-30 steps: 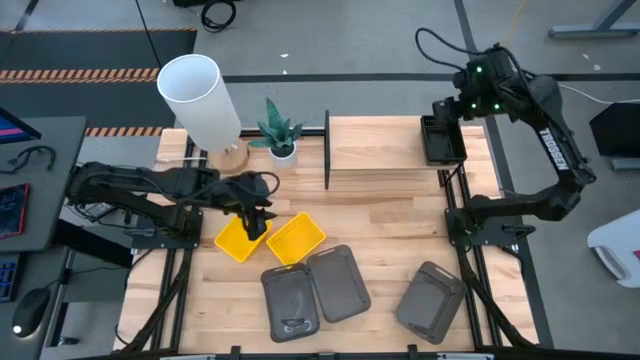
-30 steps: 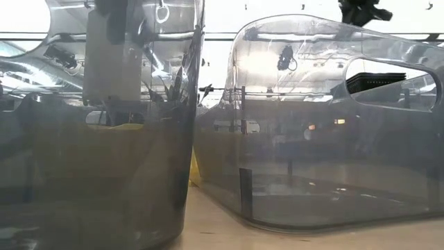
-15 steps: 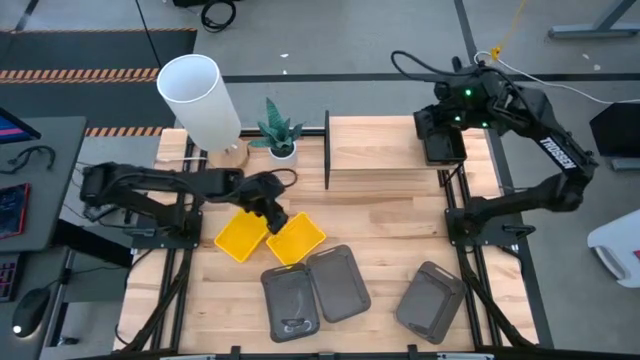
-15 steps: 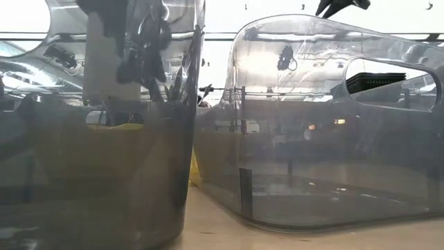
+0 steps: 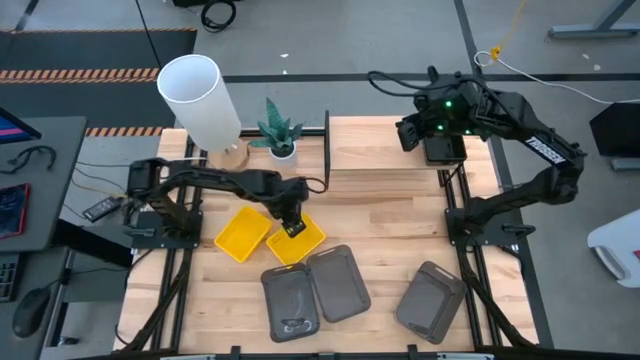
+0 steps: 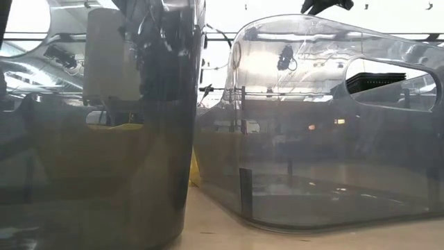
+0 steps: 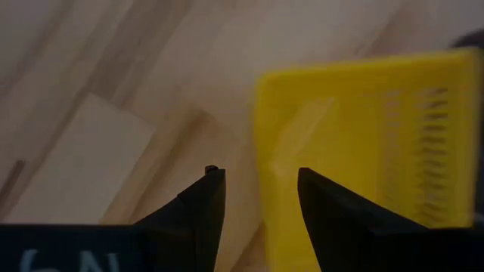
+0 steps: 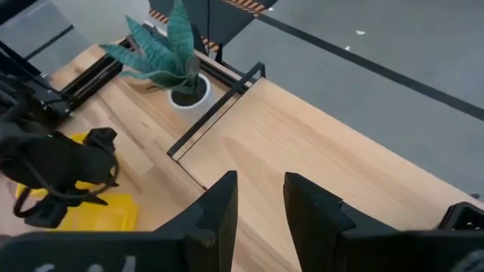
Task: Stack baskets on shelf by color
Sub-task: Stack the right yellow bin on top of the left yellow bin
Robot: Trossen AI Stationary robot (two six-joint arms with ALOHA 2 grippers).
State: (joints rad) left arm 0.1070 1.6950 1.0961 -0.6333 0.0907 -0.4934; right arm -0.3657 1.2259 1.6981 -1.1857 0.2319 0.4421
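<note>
From above we see the left end effector [image 5: 292, 225] at frame centre-left, over a yellow basket [image 5: 296, 240] on the surface [image 5: 390, 215]. The right end effector [image 5: 408, 132] hovers upper right above the shelf [image 5: 385, 150]. In both wrist views, fingers are spread apart, empty.

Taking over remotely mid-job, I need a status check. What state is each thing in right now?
Left end effector: open, over the right-hand yellow basket.
Right end effector: open, empty, above the shelf.
Left-hand yellow basket: on the table, unstacked.
Black baskets: at the shelf's right end; stacking cannot be told.
Three grey baskets: on the table, unstacked.
Shelf: mostly bare.
</note>
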